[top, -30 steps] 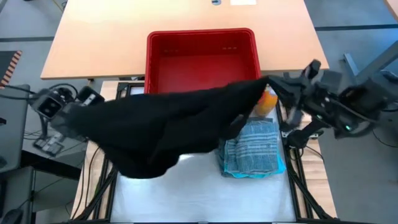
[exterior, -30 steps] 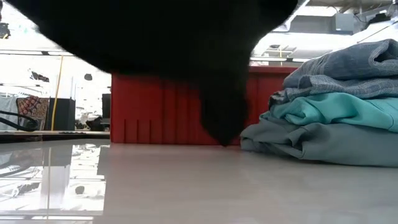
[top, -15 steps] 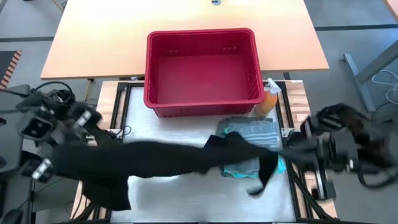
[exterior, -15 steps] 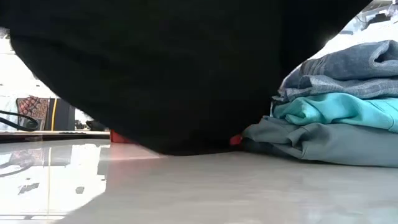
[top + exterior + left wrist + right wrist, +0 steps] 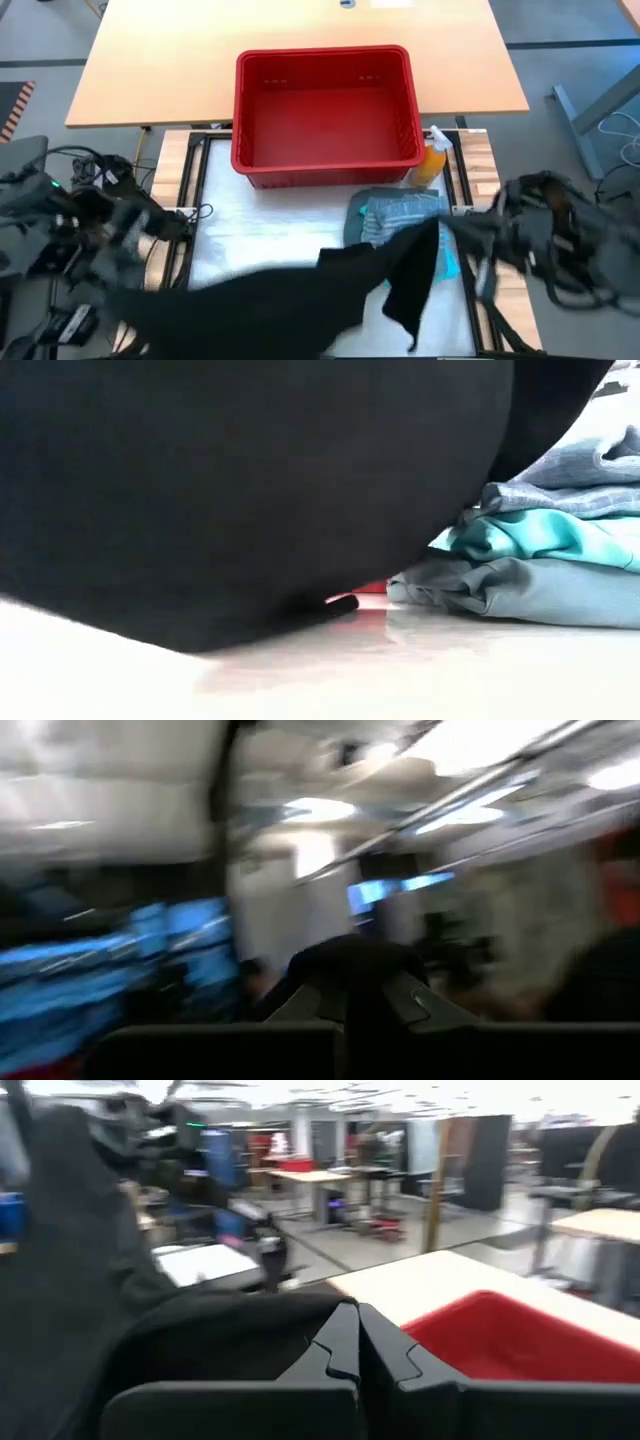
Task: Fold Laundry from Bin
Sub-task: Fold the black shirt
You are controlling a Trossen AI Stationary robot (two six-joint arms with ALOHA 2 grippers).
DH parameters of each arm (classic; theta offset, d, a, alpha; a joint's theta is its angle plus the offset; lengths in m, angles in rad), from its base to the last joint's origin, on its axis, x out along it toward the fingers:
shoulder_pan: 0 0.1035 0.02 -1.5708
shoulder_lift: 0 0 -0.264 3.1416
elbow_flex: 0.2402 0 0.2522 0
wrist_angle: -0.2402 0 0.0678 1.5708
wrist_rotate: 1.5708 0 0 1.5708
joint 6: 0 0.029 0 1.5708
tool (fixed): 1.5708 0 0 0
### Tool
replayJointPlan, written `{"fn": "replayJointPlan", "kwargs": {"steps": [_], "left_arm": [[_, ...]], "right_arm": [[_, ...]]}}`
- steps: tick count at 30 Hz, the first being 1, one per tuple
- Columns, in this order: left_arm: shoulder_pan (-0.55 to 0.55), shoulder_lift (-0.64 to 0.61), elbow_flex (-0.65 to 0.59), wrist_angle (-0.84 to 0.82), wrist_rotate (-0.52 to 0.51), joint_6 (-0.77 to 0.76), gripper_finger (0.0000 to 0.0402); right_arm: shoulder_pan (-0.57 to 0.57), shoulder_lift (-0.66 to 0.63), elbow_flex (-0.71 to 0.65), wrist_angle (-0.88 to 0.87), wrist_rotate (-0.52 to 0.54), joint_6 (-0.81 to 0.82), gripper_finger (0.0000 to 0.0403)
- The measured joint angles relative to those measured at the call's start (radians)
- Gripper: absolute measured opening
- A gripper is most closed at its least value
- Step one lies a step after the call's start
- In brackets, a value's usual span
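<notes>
Black garment (image 5: 300,295), pinched closed by left gripper (image 5: 150,225) and right gripper (image 5: 450,228), has swung from over the bin (image 5: 325,105) toward 6 o'clock, ready for laying flat.

The high view looks straight down on the table, the low view sits at tabletop height close behind the black garment (image 5: 250,490) filling its frame, each wrist view faces outward past closed fingers, and overhead and right-wrist views share the red bin (image 5: 325,110).
</notes>
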Motion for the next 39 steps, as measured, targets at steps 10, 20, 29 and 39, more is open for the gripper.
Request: {"fn": "replayJointPlan", "kwargs": {"steps": [10,20,29,39], "left_arm": [[0.03,-0.014,0.041,-0.453,-1.005,-0.035,0.0],[0.123,-0.069,0.041,-0.978,-1.078,-0.577,0.0],[0.277,-0.101,0.041,-1.043,-1.078,-0.62,0.0],[0.478,-0.103,0.041,-1.066,-1.03,-0.604,0.0]], "right_arm": [[-0.458,-0.197,-0.21,-0.628,-0.584,0.692,0.0017],[-0.932,-0.299,-0.513,-0.624,-0.849,0.596,0.0021],[-1.301,-0.187,-0.589,-0.465,-0.893,0.215,0.0019],[-1.523,-0.032,-0.59,-0.274,-0.931,-0.059,0.0041]]}}
